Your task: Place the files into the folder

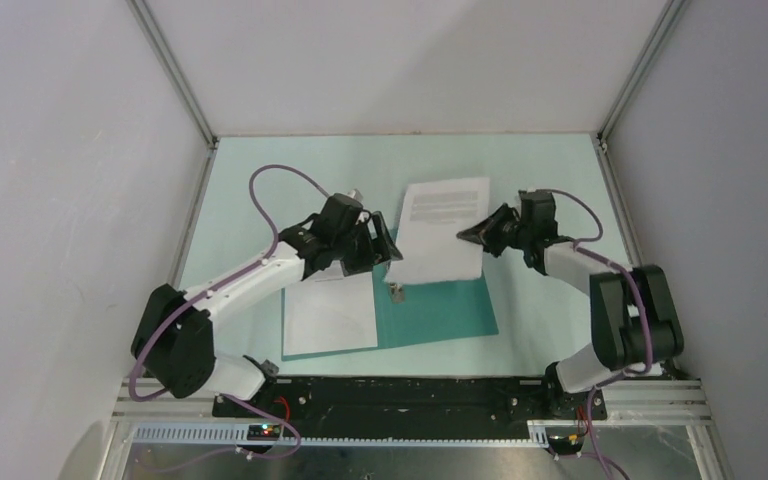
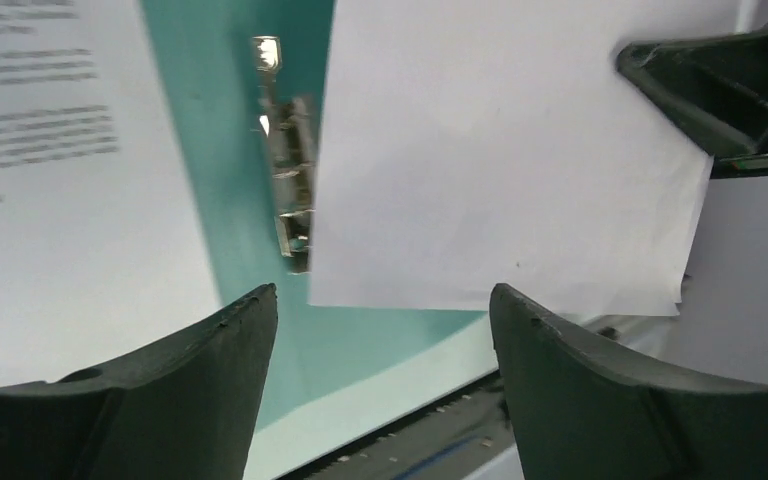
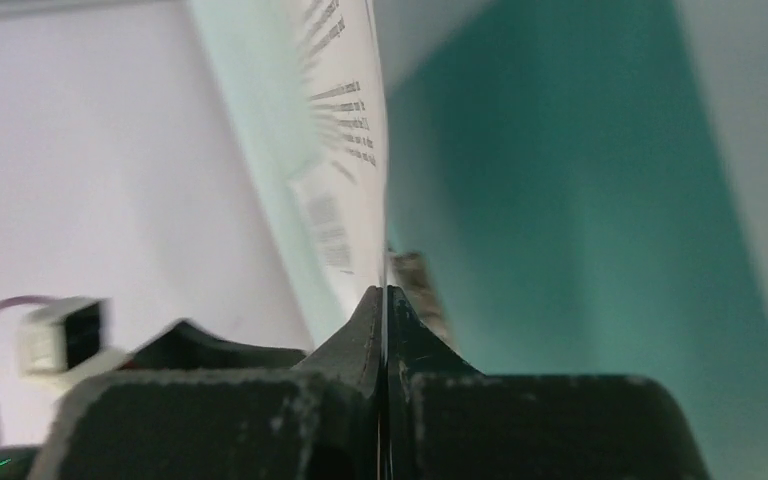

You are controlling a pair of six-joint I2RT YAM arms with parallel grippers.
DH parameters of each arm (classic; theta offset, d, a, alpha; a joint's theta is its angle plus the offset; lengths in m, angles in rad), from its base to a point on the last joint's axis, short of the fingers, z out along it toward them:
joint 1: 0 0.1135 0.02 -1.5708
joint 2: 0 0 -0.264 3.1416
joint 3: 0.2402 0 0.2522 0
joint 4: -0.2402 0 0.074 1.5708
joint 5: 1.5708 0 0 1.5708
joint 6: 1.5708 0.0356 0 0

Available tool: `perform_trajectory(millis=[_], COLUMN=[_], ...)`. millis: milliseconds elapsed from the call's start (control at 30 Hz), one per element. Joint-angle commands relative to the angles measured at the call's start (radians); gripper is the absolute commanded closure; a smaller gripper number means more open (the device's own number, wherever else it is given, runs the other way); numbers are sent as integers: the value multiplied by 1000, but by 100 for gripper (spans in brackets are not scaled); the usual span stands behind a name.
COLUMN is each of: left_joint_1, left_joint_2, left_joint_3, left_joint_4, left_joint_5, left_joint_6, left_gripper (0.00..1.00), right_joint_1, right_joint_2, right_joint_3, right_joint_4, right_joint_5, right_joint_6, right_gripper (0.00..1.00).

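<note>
Clamped flat in the right tool [image 3: 387, 295], fingers closed: the thin edge of one white sheet [image 3: 345, 150], print smeared close up, a grey block from above. Spread wide and gripping nothing, the left tool [image 2: 385, 300], just beside that sheet's left edge. Underneath, smooth teal folder [image 1: 440, 310] open on the bench [image 1: 260, 170]; metal clip [image 2: 290, 170] a mere speck from above. On its left flap, second sheet [image 1: 330, 312], top hidden by the left arm.

The folder [image 1: 440, 312]: near right half bare, open from above. Far right half: covered by the held sheet [image 1: 442, 235]. Spine: clip [image 1: 394, 293] stands proud. Left half: covered by the flat sheet [image 1: 328, 318]; the left arm [image 1: 260, 270] crosses its far edge.
</note>
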Motion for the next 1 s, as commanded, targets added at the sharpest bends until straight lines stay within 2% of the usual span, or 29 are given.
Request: perform_trajectory(millis=[0, 167, 233, 333, 567, 700, 733, 800, 867, 900, 933, 967], left_joint_1=[11, 31, 36, 40, 39, 37, 36, 29, 18, 16, 16, 19], left_joint_2=[-29, 8, 27, 52, 110, 134, 139, 135, 127, 123, 116, 113], left_joint_3=[-34, -42, -34, -20, -2, -2, 4, 19, 45, 60, 68, 81], left_joint_4=[-83, -85, -85, -85, -82, -79, -80, -78, -77, -75, -73, -65], left_joint_5=[-135, -137, -138, -137, -137, -123, -118, -88, -45, -17, -2, 27], left_joint_6=[147, 169, 175, 180, 188, 193, 193, 201, 215, 213, 211, 206], left_gripper=[22, 37, 47, 57, 79, 85, 85, 80, 60, 54, 42, 37], right_joint_1=[-7, 26, 68, 138, 211, 237, 232, 196, 162, 151, 146, 133], right_joint_2=[119, 131, 104, 65, 42, 15, -5, -47, -107, -150, -166, -195], right_joint_3=[17, 32, 52, 89, 103, 103, 104, 107, 116, 123, 139, 147], right_joint_4=[-305, -419, -470, -516, -501, -508, -508, -516, -509, -511, -519, -522], right_joint_5=[-65, 97, 207, 370, 398, 437, 430, 362, 279, 250, 233, 190], right_joint_6=[-295, -454, -496, -546, -601, -596, -585, -559, -545, -542, -543, -543], right_gripper=[100, 100, 100, 100, 100, 100, 100, 100, 100, 100, 100, 100])
